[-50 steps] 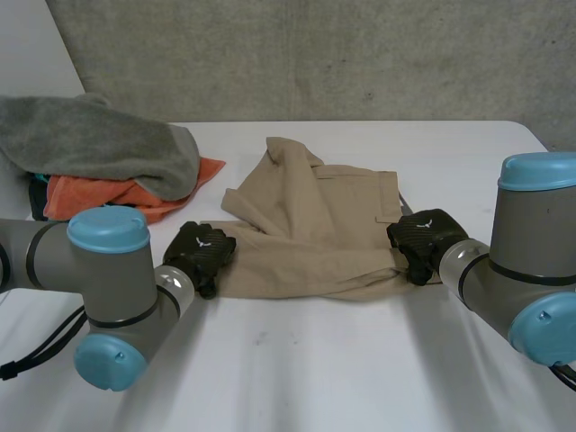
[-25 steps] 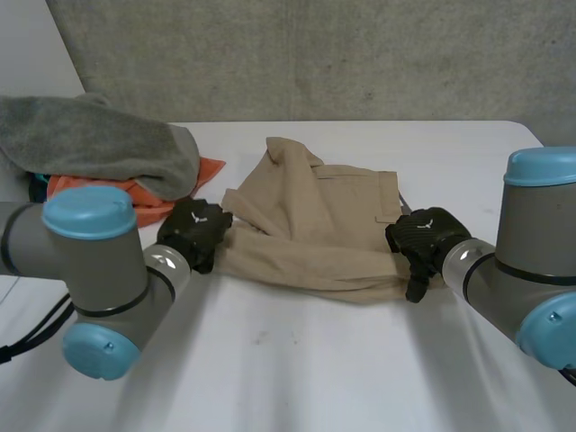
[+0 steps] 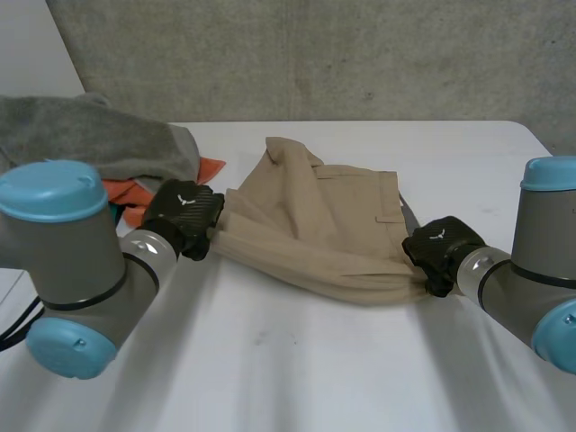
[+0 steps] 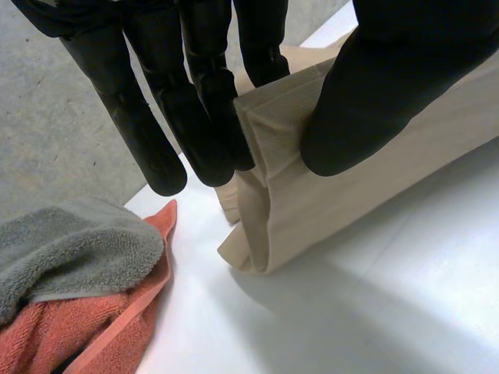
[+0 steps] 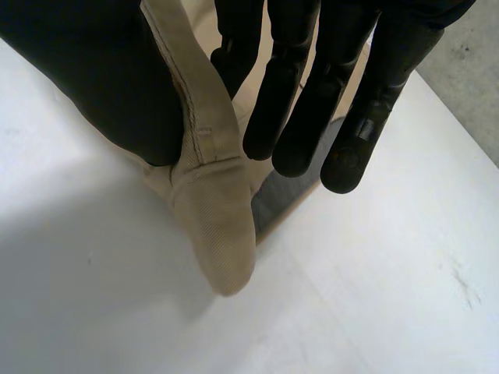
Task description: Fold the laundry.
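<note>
I have the white table [image 3: 297, 360] in front of me, with the beige trousers [image 3: 315, 234] lying mid-table. Far left, a grey towel [image 3: 90, 135] is heaped over an orange one [image 3: 211, 168]. My left hand [image 3: 184, 214] pinches the trousers' left end, thumb against straight fingers, and lifts it. The right hand [image 3: 438, 250] pinches the right end likewise, its fingers spread apart.

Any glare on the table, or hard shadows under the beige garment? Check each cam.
Head view: no glare on the table, with a faint soft shadow along the near edge of the beige garment. Left wrist view: a soft grey shadow on the table under the edge pinched by the left hand. Right wrist view: a soft shadow beneath the corner pinched by the right hand, and no glare.
</note>
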Action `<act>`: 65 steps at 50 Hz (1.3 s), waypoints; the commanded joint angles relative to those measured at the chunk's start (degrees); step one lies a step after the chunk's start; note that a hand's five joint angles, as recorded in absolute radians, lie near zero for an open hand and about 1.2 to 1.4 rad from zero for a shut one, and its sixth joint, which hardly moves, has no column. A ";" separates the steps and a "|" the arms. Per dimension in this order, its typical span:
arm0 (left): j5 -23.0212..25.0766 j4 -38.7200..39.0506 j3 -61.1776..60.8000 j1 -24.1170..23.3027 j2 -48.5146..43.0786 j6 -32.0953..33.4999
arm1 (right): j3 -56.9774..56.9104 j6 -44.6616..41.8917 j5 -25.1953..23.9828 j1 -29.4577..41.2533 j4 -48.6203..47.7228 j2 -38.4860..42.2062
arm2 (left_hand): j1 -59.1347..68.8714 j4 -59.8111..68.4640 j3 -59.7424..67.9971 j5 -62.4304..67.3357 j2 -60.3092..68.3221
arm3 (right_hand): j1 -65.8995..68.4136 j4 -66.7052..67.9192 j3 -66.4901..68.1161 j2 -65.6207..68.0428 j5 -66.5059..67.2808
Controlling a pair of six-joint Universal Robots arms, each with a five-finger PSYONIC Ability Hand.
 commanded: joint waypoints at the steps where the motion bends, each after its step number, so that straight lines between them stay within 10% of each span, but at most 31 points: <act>1: 0.43 -9.02 -3.17 -0.03 8.00 -1.46 | 1.71 -2.31 0.08 -1.37 3.09 -4.41 | 14.56 11.39 11.74 13.77 11.43 | 20.94 11.83 12.05 12.44 13.89; 13: 0.69 -29.25 -19.34 -4.07 21.28 4.95 | 12.52 -21.65 0.08 -5.24 20.77 -16.91 | 14.56 11.39 11.74 13.77 11.43 | 20.94 11.83 12.05 12.44 13.89; 26: -0.28 -16.60 -9.78 -4.43 6.28 5.40 | 9.46 -13.66 0.60 -4.62 11.97 -7.24 | 14.56 11.39 11.74 13.77 11.43 | 20.94 11.83 12.05 12.44 13.89; 28: -0.28 -16.42 -7.76 -3.90 4.51 5.40 | 8.75 -12.87 0.60 -4.88 13.02 -7.24 | 14.56 11.39 11.74 13.77 11.43 | -2.23 -11.33 -11.12 -10.73 -9.28; 36: -1.06 -16.15 -3.71 -2.41 1.34 5.40 | 7.34 -14.01 0.52 -5.32 18.12 -7.33 | 14.56 11.39 11.74 13.77 11.43 | -21.39 -30.50 -30.28 -29.89 -28.44; 45: -1.95 -16.07 -3.17 -1.70 -0.51 5.40 | 6.55 -14.18 -0.19 -4.62 19.01 -7.33 | 14.56 11.39 11.74 13.77 11.43 | 20.94 11.83 12.05 12.44 13.89; 57: -4.49 -9.31 21.33 -1.44 -7.02 5.75 | -13.37 -8.23 3.84 -1.90 -5.03 -3.02 | 14.56 11.39 11.74 13.77 11.43 | 20.94 11.83 12.05 12.44 13.89; 65: -7.40 25.08 33.30 -0.65 1.48 5.58 | -21.31 2.07 4.64 -1.72 -38.68 -4.51 | 14.56 11.39 11.74 13.77 11.43 | 20.94 11.83 12.05 12.44 13.89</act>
